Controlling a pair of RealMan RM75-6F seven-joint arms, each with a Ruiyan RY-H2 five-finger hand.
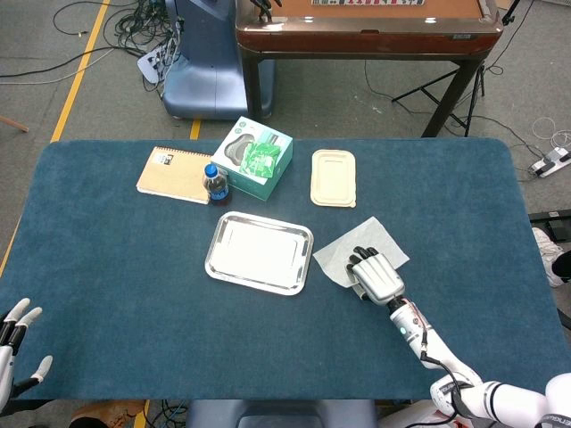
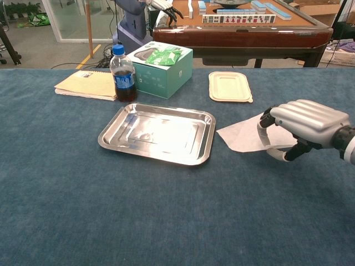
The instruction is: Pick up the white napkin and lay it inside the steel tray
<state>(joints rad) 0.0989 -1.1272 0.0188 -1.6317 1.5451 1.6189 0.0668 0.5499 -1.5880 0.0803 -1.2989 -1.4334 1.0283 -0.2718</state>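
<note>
Head view: the white napkin [image 1: 357, 250] lies on the blue table [image 1: 125, 267], just right of the steel tray [image 1: 260, 252] and apart from it. The right hand [image 1: 376, 277] sits on the napkin's near corner, dark fingertips curled down onto the paper. Whether the paper is actually pinched cannot be told from above. The left hand [image 1: 16, 343] shows at the bottom left corner, over the table, fingers spread and holding nothing. Behind the tray stand a cola bottle [image 1: 215, 183], a notebook [image 1: 174, 175], a green tissue box [image 1: 252, 157] and a cream lid [image 1: 333, 177].

Chest view: the right hand [image 2: 302, 124] arches over the napkin [image 2: 243, 136], fingers [image 2: 265, 126] bent down on top and the thumb underneath the near edge, so the paper is gripped between them. That edge is raised off the cloth while the corner toward the tray [image 2: 158, 133] rests flat. The tray holds nothing. The bottle [image 2: 122, 73] stands upright, just beside the box [image 2: 160, 69] and in front of the notebook [image 2: 89, 84]. The lid [image 2: 228, 86] lies flat behind the napkin.
</note>
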